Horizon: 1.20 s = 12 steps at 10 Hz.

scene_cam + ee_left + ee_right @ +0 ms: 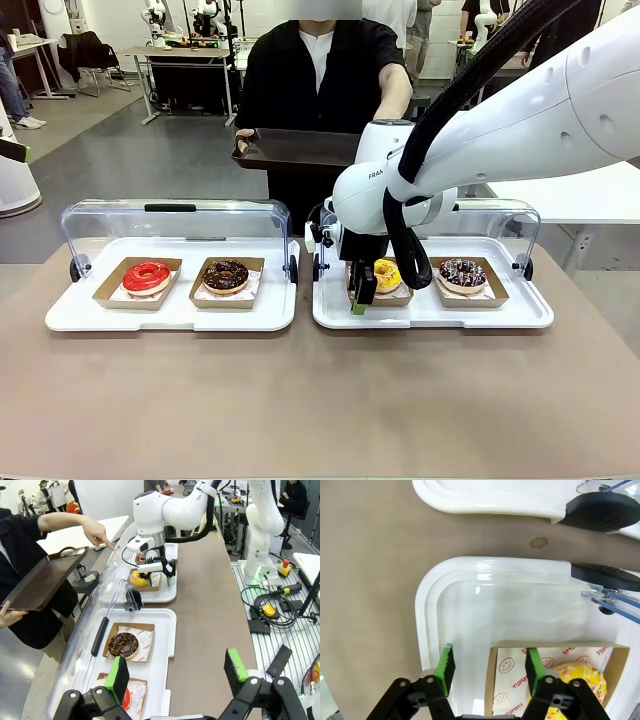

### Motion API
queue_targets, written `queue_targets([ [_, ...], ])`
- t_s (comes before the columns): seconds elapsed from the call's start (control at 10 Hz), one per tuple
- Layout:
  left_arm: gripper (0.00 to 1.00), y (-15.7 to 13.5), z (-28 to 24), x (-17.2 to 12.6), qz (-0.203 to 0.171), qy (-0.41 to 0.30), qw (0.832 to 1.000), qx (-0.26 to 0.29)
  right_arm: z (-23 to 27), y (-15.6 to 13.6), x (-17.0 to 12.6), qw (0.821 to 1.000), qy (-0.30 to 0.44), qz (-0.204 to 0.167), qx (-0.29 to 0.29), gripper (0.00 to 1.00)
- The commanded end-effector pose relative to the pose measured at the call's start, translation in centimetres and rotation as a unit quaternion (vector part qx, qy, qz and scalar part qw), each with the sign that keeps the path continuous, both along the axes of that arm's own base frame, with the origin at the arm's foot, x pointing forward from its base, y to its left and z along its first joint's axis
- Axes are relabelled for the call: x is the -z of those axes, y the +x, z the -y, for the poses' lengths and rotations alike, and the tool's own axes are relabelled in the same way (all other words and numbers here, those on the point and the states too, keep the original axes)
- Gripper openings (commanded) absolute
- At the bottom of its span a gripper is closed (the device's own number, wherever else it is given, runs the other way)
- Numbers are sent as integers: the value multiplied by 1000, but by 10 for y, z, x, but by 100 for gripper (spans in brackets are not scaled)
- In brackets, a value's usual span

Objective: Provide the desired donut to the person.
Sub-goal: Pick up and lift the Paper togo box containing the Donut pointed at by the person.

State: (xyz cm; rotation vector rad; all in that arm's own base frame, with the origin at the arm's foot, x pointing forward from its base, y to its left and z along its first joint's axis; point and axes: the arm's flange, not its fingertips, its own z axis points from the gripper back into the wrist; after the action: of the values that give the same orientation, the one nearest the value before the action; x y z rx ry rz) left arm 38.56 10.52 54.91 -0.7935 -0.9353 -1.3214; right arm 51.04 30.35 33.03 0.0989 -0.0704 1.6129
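Two white trays sit side by side along the counter's [300, 400] far edge in the front view, clear lids up. The left tray [70, 318] has a red donut [147, 277] and a chocolate donut [225, 274]. The right tray [500, 315] has a yellow donut [386, 272] and a sprinkled donut [462, 272]. Each one sits in its own card boat. The right pincer [360, 295] hangs fingers-down at the yellow donut's left side. The person [318, 70] stands past the far edge holding a dark platter [295, 148] level.

Left wrist view: the left pincer [176, 667] is wide open with nothing between the pads, hovering over the counter by the left tray. The red donut [126, 698] is half hidden behind a finger, and the chocolate donut [123, 644] is just beyond. Farther along, the right pincer [161, 572] is down at the yellow donut [138, 578], and the person's hand [100, 534] points a finger toward that tray.

Right wrist view: the right pincer [489, 652] has its pads apart, so it looks open to me. It straddles the boat's [492, 690] wall, with one pad over bare white tray [435, 610] and the other over the printed paper. The yellow donut [580, 680] is in the boat, just beside that pad.
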Motion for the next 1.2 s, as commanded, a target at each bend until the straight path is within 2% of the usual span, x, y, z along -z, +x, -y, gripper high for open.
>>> queue_targets([
  [0.0, 100, 0, 1, -2, 2, -8, 1000, 2, -1, 5, 2, 1000, -18, 6, 0, 0],
  [0.2, 100, 0, 1, -2, 2, -8, 1000, 2, 0, 5, 3, 1000, -18, 2, 1, 0],
  [0.3, 100, 0, 1, -2, 2, -8, 1000, 2, 1, 4, 3, 1000, -16, 0, -1, 4],
  [0.4, 100, 0, 1, -2, 2, -8, 1000, 2, 0, 3, 3, 1000, -15, 0, -3, 0],
  [1.1, 100, 0, 1, -2, 2, -8, 1000, 2, 2, 3, 3, 1000, -17, -3, -5, 0],
])
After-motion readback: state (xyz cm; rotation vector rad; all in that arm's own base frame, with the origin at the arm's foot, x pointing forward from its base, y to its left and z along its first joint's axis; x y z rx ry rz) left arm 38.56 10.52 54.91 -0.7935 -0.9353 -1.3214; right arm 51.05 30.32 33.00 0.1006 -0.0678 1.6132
